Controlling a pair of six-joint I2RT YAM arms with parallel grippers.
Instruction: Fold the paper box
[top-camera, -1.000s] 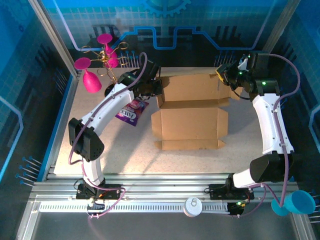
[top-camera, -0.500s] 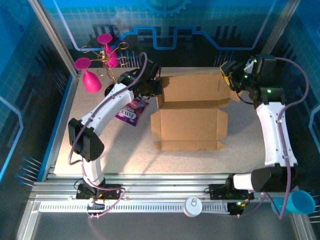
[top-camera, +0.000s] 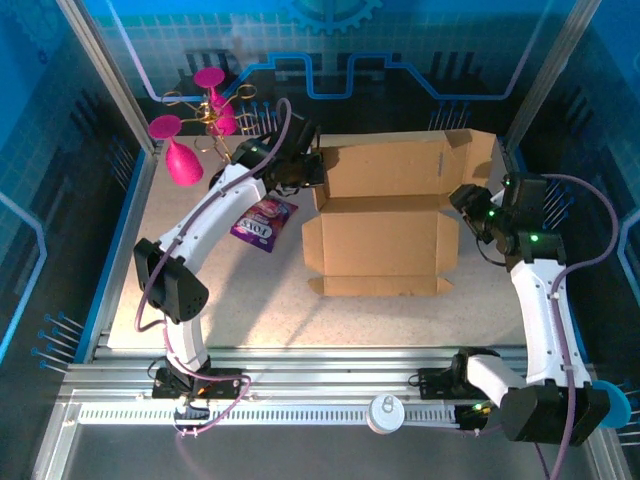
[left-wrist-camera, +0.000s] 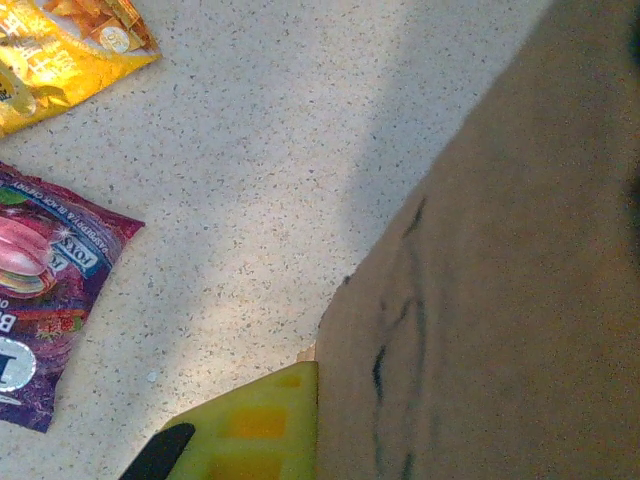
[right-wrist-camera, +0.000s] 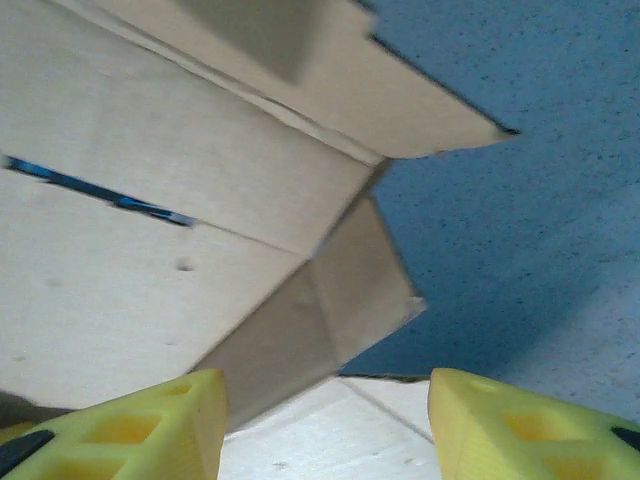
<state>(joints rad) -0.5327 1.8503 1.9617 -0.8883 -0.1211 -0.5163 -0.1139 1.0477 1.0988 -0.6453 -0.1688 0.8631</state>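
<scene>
Now, paper box (top-camera: 380, 240) edge against left jaws, beyond parted right jaws

Your table (top-camera: 222, 299) is a pale speckled slab. On it rests the paper box (top-camera: 380, 245), opened out, its far panel tilted up. Just left of the box you have a purple snack packet (top-camera: 262, 222) lying flat, with a yellow packet (left-wrist-camera: 60, 50) near it.

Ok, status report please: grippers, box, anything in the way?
Right gripper open beside paper box. Left gripper at its left edge, grip unclear. Purple packet lies apart.
</scene>
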